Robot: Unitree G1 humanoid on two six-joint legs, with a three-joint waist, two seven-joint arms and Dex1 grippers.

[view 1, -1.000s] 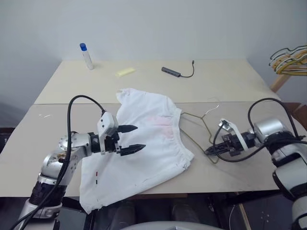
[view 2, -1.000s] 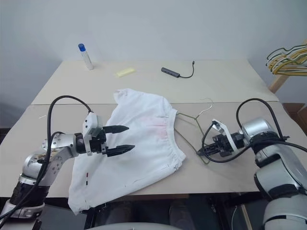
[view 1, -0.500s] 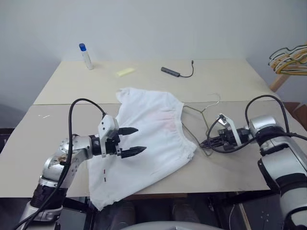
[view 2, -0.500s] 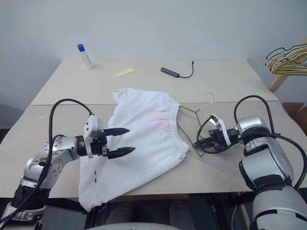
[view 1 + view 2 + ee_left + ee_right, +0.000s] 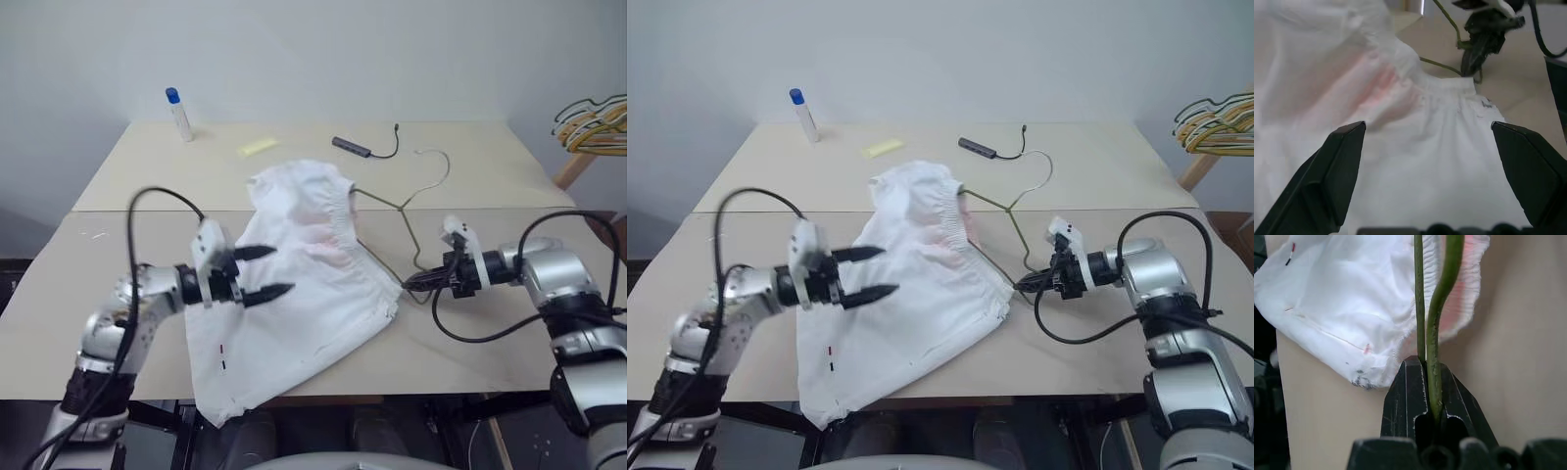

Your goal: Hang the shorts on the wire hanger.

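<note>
The white shorts [image 5: 304, 294] lie on the beige table [image 5: 470, 176], their gathered waistband lifted at the back. The thin olive wire hanger [image 5: 411, 230] is tilted up off the table. One end of it runs into the raised waistband, and its hook [image 5: 439, 160] points towards the back. My right gripper [image 5: 417, 284] is shut on the hanger's near corner beside the waistband. The right wrist view shows the wire [image 5: 1434, 333] clamped between the fingers. My left gripper [image 5: 282, 270] hovers open just above the middle of the shorts [image 5: 1376, 98], holding nothing.
At the back of the table stand a white bottle with a blue cap [image 5: 178, 115], a yellow pad [image 5: 257, 147] and a grey cable with a plug [image 5: 361, 148]. Bunched yellow and orange hangers [image 5: 593, 122] hang at the far right. The shorts' hem hangs over the table's front edge.
My right gripper has risen and rolled with the hanger, tipping it up and swinging its hook back. The waistband has lifted with the wire. My left gripper has risen slightly, still open.
</note>
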